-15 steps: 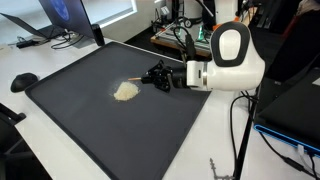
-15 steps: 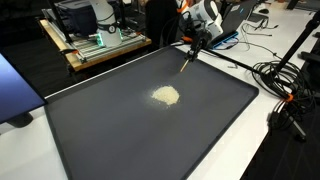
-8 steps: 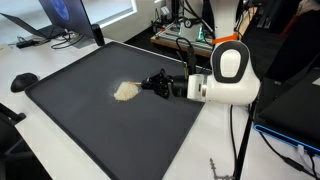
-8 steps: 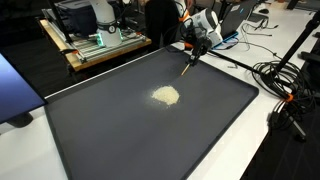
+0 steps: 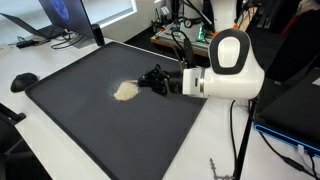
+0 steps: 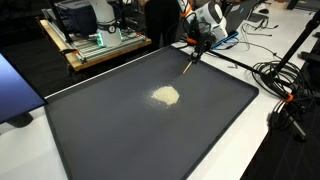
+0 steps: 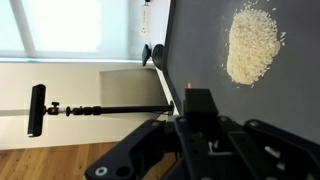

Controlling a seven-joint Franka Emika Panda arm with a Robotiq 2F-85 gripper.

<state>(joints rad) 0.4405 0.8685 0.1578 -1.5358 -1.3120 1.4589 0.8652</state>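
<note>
As the pincer (image 6: pixel 196 48) clasps a stick (image 6: pixel 188 66), a grain pile (image 6: pixel 165 95) lies near.

- Grain pile (image 5: pixel 125 91) sits on the mat (image 5: pixel 100 130), around its middle.
- The mat lies flat on the counter (image 5: pixel 212 122), with a mouse (image 5: pixel 24 81) just off its left edge.
- Stick (image 6: pixel 188 66) in the jaws slants over the mat, tip near the pile, not touching.

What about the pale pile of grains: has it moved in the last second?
No. The pale pile of grains keeps its place on the dark mat, around its middle.
</note>
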